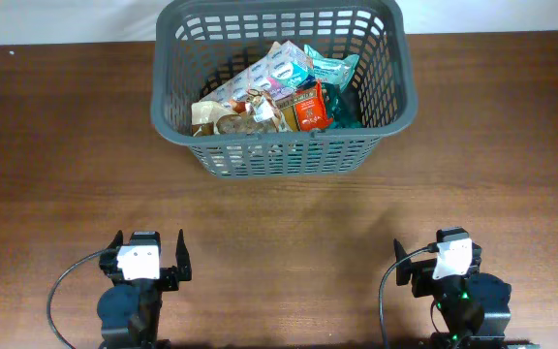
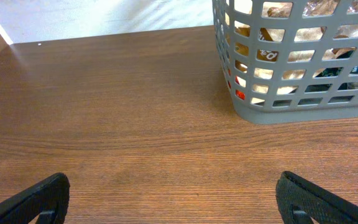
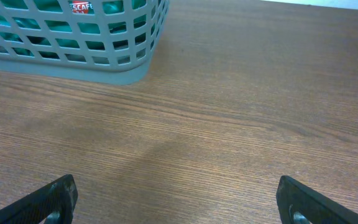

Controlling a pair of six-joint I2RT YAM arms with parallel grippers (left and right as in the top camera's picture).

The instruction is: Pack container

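Observation:
The container (image 1: 392, 58), a dark-grey slotted basket, stands at the far middle of the wooden table. It holds several grocery packets: teal ones (image 1: 332, 68), a red one (image 1: 310, 109) and tan ones (image 1: 245, 118). The basket also shows in the left wrist view (image 2: 303, 112) at upper right and in the right wrist view (image 3: 73, 65) at upper left. My left gripper (image 1: 149, 252) is open and empty at the near left, fingers wide apart (image 2: 173, 202). My right gripper (image 1: 438, 254) is open and empty at the near right (image 3: 176, 202).
The brown wooden table (image 1: 56, 145) runs between the basket and both arms. A white wall or surface edge lies behind the table (image 2: 104, 18). Black cables loop beside each arm base (image 1: 61, 291).

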